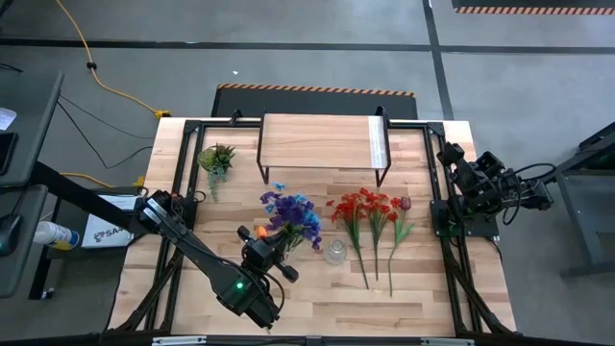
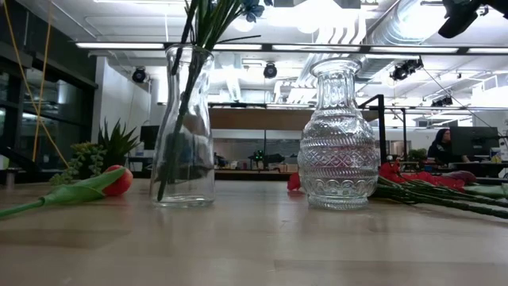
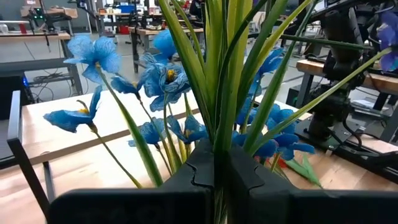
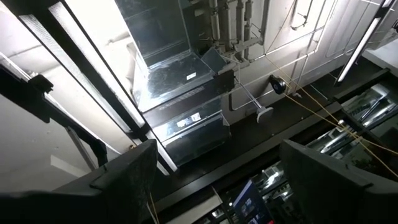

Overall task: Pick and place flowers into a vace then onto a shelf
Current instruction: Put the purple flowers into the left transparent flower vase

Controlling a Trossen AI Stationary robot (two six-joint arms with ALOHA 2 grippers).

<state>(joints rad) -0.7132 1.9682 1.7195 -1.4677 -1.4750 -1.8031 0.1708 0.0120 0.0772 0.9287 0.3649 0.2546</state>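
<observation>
My left tool (image 3: 214, 180) is clenched on the purple flowers (image 1: 291, 215), stems upright in the tall vase (image 2: 184, 127); the shelf (image 1: 322, 140) lies beyond it across the surface, while my right tool (image 1: 448, 154) waits released, far side.

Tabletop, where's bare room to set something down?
Free: the front strip of the tabletop below the red flowers, and the shelf top. Crowded: the middle, where the left hand holds purple flowers in one vase beside the empty glass vase.
</observation>
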